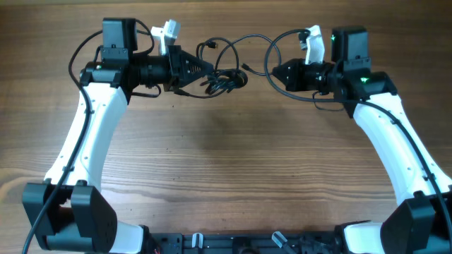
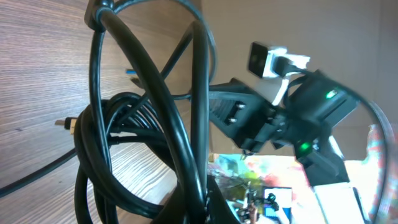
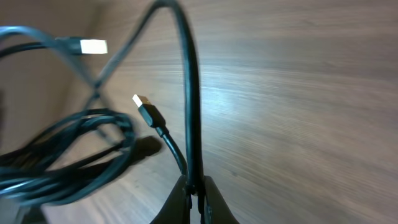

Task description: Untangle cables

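Overhead: cables (image 1: 227, 79) lengthwise left-to-right, left tool (image 1: 210, 70) and right tool (image 1: 275, 72) each clamped on them.

- The table (image 1: 233, 169) is brown wood, its grain running left to right.
- A coiled bunch of thin black cables (image 1: 224, 80) hangs from the left gripper above it.
- One plug (image 3: 144, 106) sits just right of the bunch.
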Tool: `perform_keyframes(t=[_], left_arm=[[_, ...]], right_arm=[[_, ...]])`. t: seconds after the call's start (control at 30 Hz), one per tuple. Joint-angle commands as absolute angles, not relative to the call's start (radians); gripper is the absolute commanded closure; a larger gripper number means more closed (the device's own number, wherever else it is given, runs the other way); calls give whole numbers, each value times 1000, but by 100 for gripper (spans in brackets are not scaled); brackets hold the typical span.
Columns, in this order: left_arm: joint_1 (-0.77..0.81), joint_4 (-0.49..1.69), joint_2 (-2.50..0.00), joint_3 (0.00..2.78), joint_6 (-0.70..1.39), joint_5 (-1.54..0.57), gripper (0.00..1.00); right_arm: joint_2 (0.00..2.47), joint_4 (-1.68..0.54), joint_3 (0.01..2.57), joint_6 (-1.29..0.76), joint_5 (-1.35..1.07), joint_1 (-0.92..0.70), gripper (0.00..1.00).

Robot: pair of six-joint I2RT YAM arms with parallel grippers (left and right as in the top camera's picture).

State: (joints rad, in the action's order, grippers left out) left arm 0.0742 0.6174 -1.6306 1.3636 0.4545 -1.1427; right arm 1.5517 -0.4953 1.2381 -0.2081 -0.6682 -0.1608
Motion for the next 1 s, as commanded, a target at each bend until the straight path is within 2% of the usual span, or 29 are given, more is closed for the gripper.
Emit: perform_keyframes(t=[0.0, 0.1, 0.13, 0.27, 0.37, 0.43, 0.57, 0.77, 0.97], left_arm=[[77, 643, -1615, 1379, 345, -1126, 96], [77, 645, -1615, 1379, 369, -1104, 96], [77, 645, -1615, 1379, 386, -1102, 96], [76, 645, -1615, 1379, 386, -1095, 96], [77, 657, -1615, 1379, 454, -996, 96], [76, 671, -1615, 1379, 448, -992, 96], [77, 751, -1615, 1378, 245, -990, 96], [77, 931, -1615, 1378, -139, -1093, 96], [77, 973, -1615, 1378, -204, -1161, 96]], right_arm=[[1499, -479, 1253, -81, -852, -163, 96], [1485, -485, 1253, -148, -761, -164, 93], [1485, -482, 1253, -151, -748, -164, 96], [1481, -453, 1254, -130, -809, -164, 96], [1470, -457, 1257, -134, -805, -164, 96], [1457, -452, 1257, -185, -784, -164, 96], [1402, -421, 1257, -204, -770, -164, 96], [1398, -419, 1256, -187, -595, -165, 96], [1480, -385, 1256, -260, -583, -184, 96]])
